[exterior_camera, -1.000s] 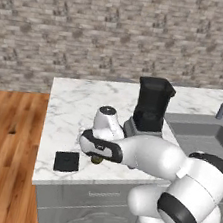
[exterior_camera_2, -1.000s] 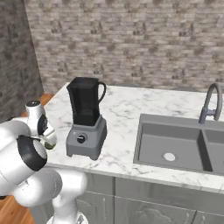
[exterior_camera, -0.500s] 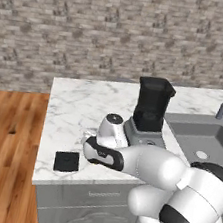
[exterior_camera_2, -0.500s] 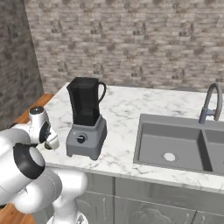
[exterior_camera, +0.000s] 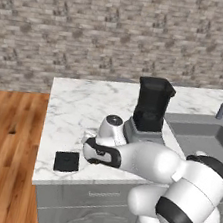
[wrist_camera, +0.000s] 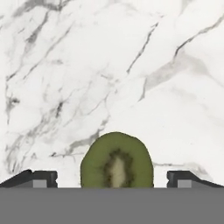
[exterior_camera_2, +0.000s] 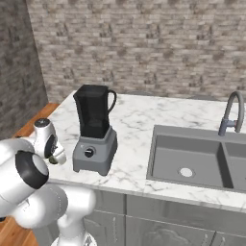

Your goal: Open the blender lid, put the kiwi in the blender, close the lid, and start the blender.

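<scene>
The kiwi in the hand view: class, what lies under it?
White marble counter lies beneath the kiwi, which sits between the open end effector fingertips. The contact spot itself is covered by the fruit.

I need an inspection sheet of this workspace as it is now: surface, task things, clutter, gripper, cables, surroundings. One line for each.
Surface: white marble counter with grey veins, on grey cabinets.
Job's things: grey-based blender with tall black jar stands upright, its jar top open. Flat black square lid lies on the counter near the front edge, apart from the blender. Green cut kiwi lies on the counter between the fingertips.
Clutter: nothing seen.
Gripper: gripper low over the counter, open, one dark fingertip on each side of the kiwi with gaps.
Cables: nothing seen.
Surroundings: grey sink with curved faucet, brick wall, wooden floor.
</scene>
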Controlling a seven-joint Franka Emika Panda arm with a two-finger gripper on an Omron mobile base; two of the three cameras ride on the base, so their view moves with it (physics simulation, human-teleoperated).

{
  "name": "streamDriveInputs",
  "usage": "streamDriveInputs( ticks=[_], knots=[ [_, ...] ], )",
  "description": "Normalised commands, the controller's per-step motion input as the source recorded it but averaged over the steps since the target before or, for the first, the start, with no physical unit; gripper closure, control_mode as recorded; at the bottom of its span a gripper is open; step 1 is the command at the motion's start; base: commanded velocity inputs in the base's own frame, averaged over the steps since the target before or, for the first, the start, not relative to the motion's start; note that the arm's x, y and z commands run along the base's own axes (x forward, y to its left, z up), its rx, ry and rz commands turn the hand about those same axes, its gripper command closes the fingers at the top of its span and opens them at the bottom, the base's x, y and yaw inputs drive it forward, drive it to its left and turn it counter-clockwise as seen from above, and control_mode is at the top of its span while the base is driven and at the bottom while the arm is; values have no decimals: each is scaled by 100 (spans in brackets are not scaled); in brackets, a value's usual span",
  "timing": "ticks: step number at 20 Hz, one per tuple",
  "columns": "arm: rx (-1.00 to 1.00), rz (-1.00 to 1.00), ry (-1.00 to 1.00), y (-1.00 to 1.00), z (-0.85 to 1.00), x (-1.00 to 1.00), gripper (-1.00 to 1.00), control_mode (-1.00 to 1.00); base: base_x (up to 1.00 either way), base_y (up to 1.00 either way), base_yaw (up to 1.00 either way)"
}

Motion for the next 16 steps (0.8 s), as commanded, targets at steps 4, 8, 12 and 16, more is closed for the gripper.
streamDriveInputs(
  ticks=[4, 8, 12, 16],
  knots=[
    [0, -1, 0, 0, -15, 14, -100, -100, 0, 0, 0],
    [0, 0, 0, 0, -24, 0, -100, -100, 0, 0, 0],
    [0, 0, 0, 0, -21, 0, -100, -100, 0, 0, 0],
    [0, 0, 0, 0, -18, 0, -100, -100, 0, 0, 0]
  ],
)
